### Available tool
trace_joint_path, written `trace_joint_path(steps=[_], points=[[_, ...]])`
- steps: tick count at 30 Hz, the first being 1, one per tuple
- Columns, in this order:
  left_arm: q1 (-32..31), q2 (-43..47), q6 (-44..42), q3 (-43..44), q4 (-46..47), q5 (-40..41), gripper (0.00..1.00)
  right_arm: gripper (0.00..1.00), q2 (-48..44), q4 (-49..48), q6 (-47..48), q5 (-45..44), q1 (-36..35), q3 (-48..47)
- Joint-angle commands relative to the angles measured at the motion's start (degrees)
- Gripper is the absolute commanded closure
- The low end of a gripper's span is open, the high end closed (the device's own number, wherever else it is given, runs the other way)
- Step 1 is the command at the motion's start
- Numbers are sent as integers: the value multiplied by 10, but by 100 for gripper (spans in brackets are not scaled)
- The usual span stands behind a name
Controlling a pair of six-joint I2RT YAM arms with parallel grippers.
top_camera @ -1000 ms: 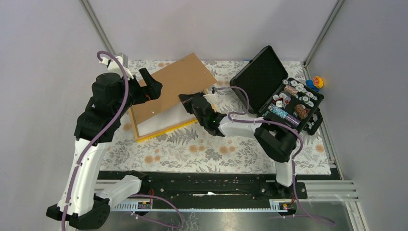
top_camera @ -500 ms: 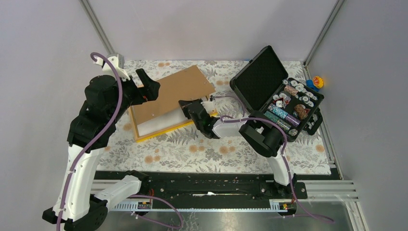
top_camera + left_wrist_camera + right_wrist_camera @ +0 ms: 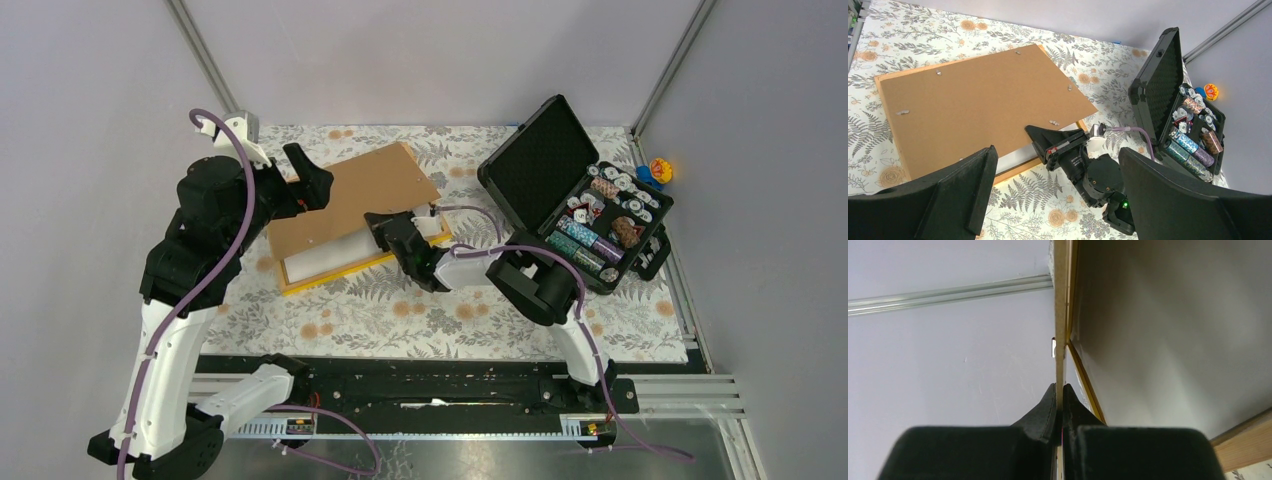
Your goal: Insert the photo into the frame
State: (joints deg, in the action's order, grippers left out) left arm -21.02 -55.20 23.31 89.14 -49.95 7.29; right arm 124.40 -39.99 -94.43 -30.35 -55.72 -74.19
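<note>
The thin orange-yellow frame (image 3: 335,273) lies on the floral cloth at the left centre. A white sheet (image 3: 322,256) rests inside it, blank side up, seemingly the photo; no print shows. The brown backing board (image 3: 350,195) slants low over both, its front edge raised. My right gripper (image 3: 383,226) is shut on that edge; in the right wrist view the thin board (image 3: 1060,300) runs between the closed fingers (image 3: 1049,405), the frame's yellow rail (image 3: 1086,376) beside them. My left gripper (image 3: 312,186) hovers open above the board's left end, holding nothing. The left wrist view shows the board (image 3: 978,97) from above.
An open black case (image 3: 540,160) of poker chips (image 3: 610,215) stands at the right, close behind the right arm. A small orange and blue toy (image 3: 659,170) sits in the far right corner. Aluminium posts (image 3: 205,60) and grey walls enclose the cloth (image 3: 400,310).
The right gripper has shifted down with the board's edge, so the board lies flatter over the frame. The left arm drew back to the left early on, then held still.
</note>
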Motion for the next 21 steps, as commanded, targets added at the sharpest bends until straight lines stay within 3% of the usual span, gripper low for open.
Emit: trace_joint_path(steps=[1,21], points=[[-3,6,-8,13,12,2,1,100,-6,-75,-25,-20,-10,-30],[-9,11,-12,12,13,5,1,100,-15,-77,-20,-46,-2,0]])
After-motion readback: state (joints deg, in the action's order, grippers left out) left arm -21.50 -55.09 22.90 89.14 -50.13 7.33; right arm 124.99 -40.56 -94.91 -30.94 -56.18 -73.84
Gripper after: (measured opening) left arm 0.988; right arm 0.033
